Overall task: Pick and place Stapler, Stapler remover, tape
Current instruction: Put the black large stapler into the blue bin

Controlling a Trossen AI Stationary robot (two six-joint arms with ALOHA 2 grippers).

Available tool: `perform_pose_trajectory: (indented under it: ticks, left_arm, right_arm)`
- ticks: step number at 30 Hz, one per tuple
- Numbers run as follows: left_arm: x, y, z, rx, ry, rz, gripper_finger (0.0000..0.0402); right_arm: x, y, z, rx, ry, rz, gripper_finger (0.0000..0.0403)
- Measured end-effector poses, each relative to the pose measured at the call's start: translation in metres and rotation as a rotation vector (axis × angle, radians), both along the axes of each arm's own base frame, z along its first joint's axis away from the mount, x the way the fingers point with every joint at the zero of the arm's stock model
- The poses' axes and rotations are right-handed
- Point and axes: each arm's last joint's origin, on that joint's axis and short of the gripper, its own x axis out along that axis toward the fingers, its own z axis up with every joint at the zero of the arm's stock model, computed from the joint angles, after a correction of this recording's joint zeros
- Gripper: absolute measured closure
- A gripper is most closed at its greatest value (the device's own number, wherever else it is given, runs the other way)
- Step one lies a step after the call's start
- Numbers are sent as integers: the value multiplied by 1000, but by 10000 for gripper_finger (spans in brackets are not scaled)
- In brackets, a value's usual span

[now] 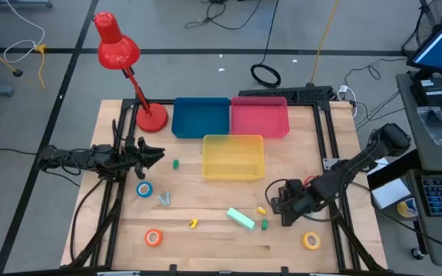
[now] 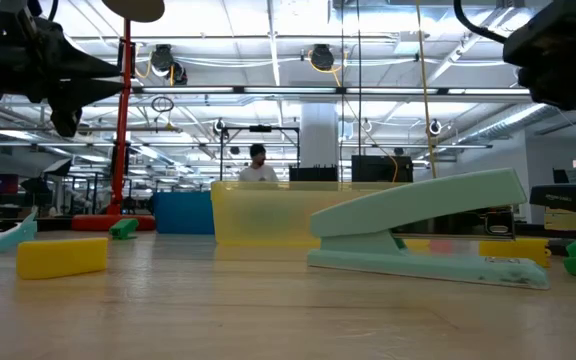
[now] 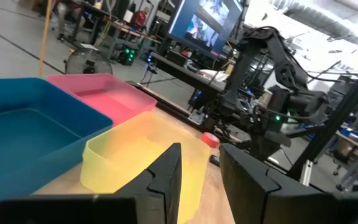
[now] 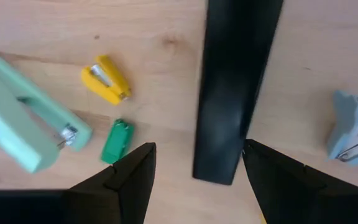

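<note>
Below the right gripper, whose fingers stand apart and empty, lie a black bar and the mint stapler; we centre over one item before descending.

Three bins at surface rear, lamp to their left. Stapler front-centre; tape rolls front-left and front-right.

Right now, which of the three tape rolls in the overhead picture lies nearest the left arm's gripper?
The blue ring-shaped tape roll, just below the left gripper; the orange roll and yellow roll lie farther.
</note>
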Motion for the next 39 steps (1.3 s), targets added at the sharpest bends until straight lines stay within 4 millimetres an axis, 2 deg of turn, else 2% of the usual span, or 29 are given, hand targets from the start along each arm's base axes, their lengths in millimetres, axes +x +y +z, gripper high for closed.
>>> perform_pose_trajectory:
  ticks: [14,23,32,39]
  left_arm:
    - [0,0,0,0,0,7,291]
    - [0,0,0,-5,-4,7,291]
    - [0,0,1,1,-10,8,291]
    - [0,0,1,-3,-11,7,291]
  right_arm:
    - [-3,-2,-7,-51,78,-3,171]
    - [6,10,-32,-60,141,20,168]
    - [2,12,-45,-83,169,38,168]
    - [-1,10,-60,-49,98,102,171]
